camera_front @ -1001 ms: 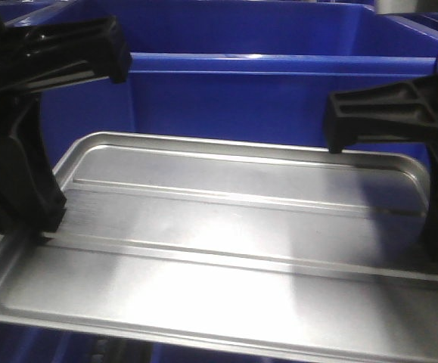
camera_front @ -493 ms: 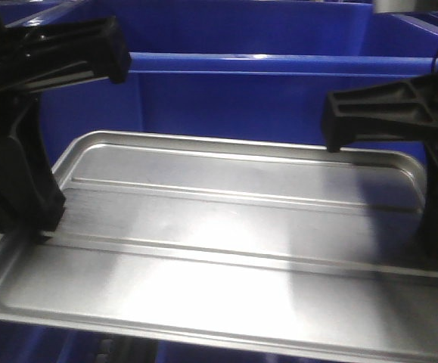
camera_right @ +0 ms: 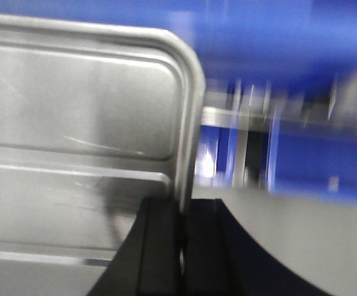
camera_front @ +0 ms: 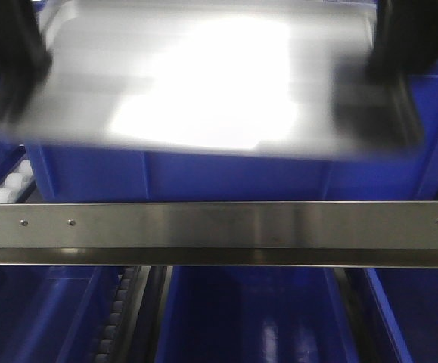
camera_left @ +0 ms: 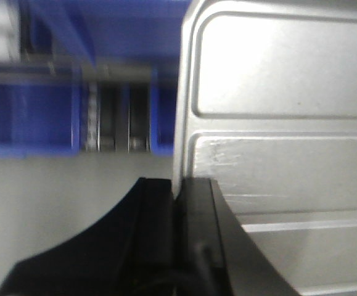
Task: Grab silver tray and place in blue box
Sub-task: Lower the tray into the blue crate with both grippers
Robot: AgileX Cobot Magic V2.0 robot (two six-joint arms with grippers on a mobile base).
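silver tray (camera_front: 203,91) (rim-gripped) in front of blue box (camera_front: 226,175)

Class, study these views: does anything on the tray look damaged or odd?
Only light scuffs on the tray beside the left tool, and fine scratches near the right tool. Nothing else stands out.

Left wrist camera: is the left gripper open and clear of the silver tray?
No, the left gripper is shut on the silver tray, pinching its rim.

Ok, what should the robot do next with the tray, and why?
Probably raise the silver tray further and carry it forward over the blue box before lowering it: the left gripper and right gripper each pinch a rim, and it seems to hang in front of the box.
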